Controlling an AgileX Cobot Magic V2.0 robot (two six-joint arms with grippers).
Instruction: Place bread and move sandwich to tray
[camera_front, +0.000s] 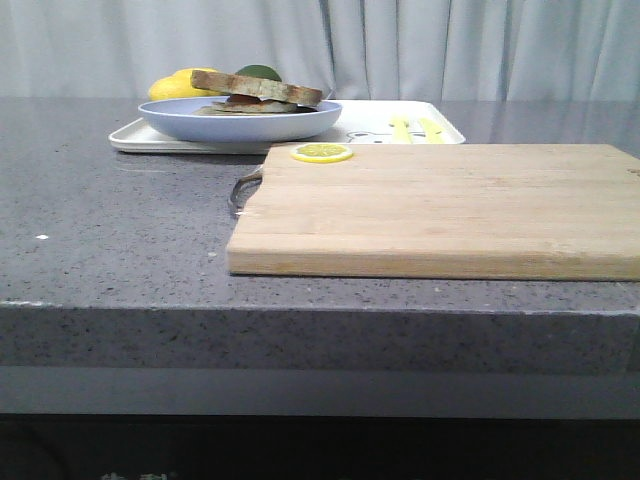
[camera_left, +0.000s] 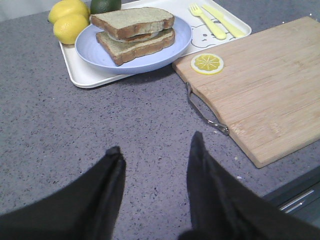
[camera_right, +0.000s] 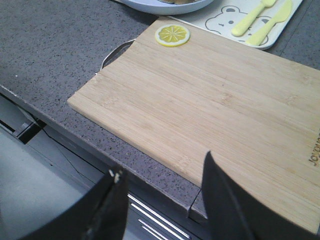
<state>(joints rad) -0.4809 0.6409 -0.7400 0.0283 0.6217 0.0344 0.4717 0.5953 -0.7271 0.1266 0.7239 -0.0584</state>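
Observation:
The sandwich (camera_left: 136, 46) sits on a round pale blue plate (camera_left: 167, 56), and the plate rests on the white tray (camera_left: 95, 80) at the back left of the counter. A bare slice of bread (camera_left: 131, 20) lies on top of the sandwich, slightly askew. In the front view, sandwich (camera_front: 250, 104), bread (camera_front: 257, 87), plate (camera_front: 240, 124) and tray (camera_front: 150, 140) show, but neither gripper. My left gripper (camera_left: 157, 143) is open and empty over bare counter, well short of the tray. My right gripper (camera_right: 162, 164) is open and empty at the counter's front edge, by the cutting board's near side.
A wooden cutting board (camera_front: 440, 205) with a metal handle lies in front of the tray, a lemon slice (camera_front: 321, 153) on its far corner. Two lemons (camera_left: 70, 27) and a lime (camera_left: 105, 5) crowd the tray's far end. A yellow fork and knife (camera_left: 215, 22) lie on the tray.

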